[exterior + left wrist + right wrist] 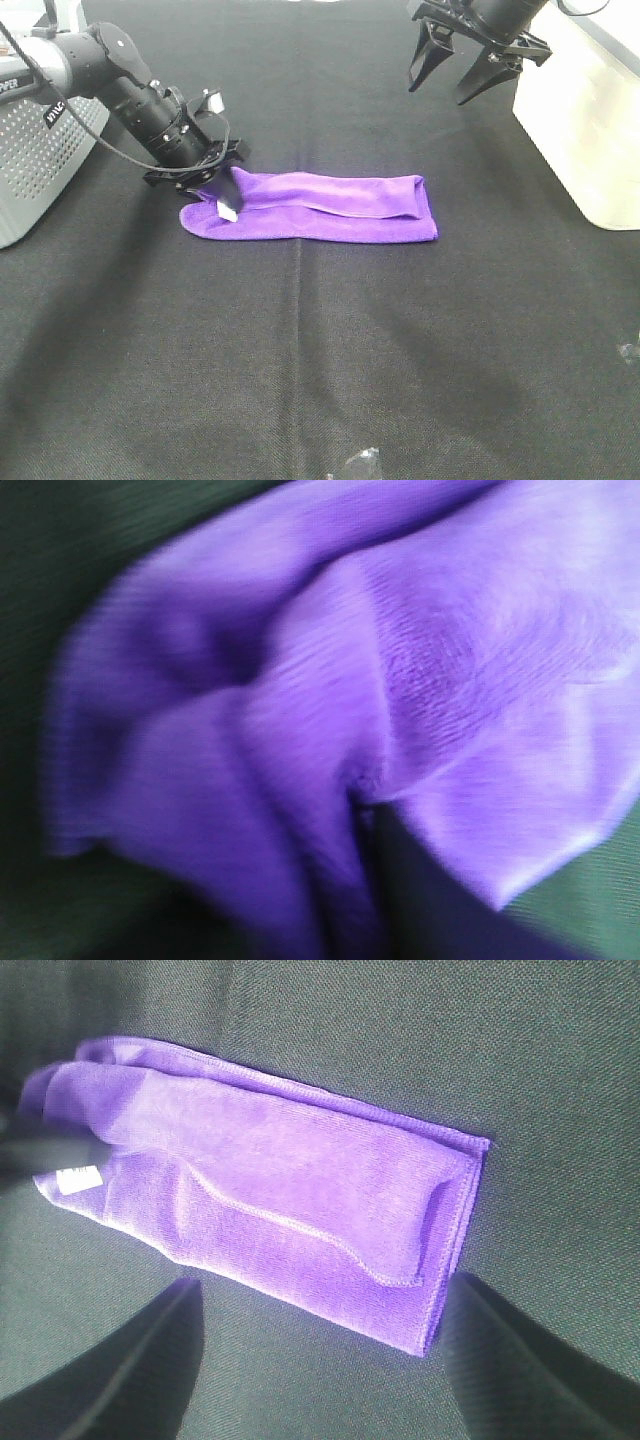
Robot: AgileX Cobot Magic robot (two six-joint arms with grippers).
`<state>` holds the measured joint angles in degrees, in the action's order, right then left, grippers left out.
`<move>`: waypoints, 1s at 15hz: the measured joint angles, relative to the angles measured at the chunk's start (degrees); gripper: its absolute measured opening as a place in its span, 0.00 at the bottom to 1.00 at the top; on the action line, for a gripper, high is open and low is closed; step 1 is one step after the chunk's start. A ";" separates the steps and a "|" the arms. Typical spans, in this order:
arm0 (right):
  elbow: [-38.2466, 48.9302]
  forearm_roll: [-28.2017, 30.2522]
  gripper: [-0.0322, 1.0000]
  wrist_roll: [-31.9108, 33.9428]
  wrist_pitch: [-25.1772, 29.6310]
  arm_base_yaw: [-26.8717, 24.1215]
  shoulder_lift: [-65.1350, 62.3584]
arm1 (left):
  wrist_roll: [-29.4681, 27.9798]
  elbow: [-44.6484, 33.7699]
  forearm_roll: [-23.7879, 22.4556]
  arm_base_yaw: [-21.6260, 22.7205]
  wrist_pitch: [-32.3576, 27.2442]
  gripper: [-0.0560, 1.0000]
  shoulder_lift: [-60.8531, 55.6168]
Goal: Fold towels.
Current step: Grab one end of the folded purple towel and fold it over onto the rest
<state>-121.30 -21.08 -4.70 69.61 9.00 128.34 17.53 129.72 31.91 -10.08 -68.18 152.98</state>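
You have one purple towel [330,208] on the desk [300,360]; left fingers [215,172] pinch its tagged end, right fingers [428,55] hang spread.

Towel [330,205]: one, purple. Tag [227,211] on it: one, white. Grippers: two, the left gripper [215,182] and the right gripper [465,72]; two fingers counted on the right one. Table [300,360]: one, black-covered. White translucent bin [585,120]: one. Grey perforated box [40,160]: one. Small clear bits [361,464] at the table's edges: two, too small to identify.
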 joint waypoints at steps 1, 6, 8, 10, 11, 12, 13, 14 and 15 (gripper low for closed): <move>0.00 0.00 0.66 0.00 0.00 0.00 0.00 | -0.86 0.52 -0.74 -0.06 -0.11 0.10 0.06; 0.00 0.06 0.66 0.00 0.06 0.00 -2.23 | -1.49 0.23 -9.34 -1.03 -0.80 0.10 -3.67; 0.00 0.11 0.66 0.00 0.11 0.00 -3.95 | -1.49 0.06 -11.52 -0.97 -1.03 0.10 -7.45; 0.00 0.23 0.66 0.00 0.17 0.00 -6.07 | -1.49 0.06 -11.57 -1.38 -1.03 0.10 -11.23; 0.00 0.23 0.66 0.00 0.17 0.00 -7.16 | -1.49 0.06 -11.57 -2.18 -1.03 0.10 -11.86; 0.00 0.23 0.66 0.00 0.17 0.00 -8.19 | -1.49 0.06 -11.57 -3.55 -1.03 0.10 -11.92; 0.00 0.23 0.66 0.00 0.17 0.00 -9.51 | -1.49 0.06 -11.57 -5.96 -1.03 0.10 -11.63; 0.00 0.23 0.66 0.00 0.23 0.00 -10.66 | -1.49 0.06 -11.57 -8.19 -1.09 0.10 -11.63; 0.00 0.23 0.66 0.00 0.23 0.00 -11.29 | -1.49 0.06 -11.57 -9.34 -1.09 0.10 -11.63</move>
<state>-121.30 -20.86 -4.70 69.84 9.00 117.06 16.04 129.77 20.34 -19.42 -69.27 141.35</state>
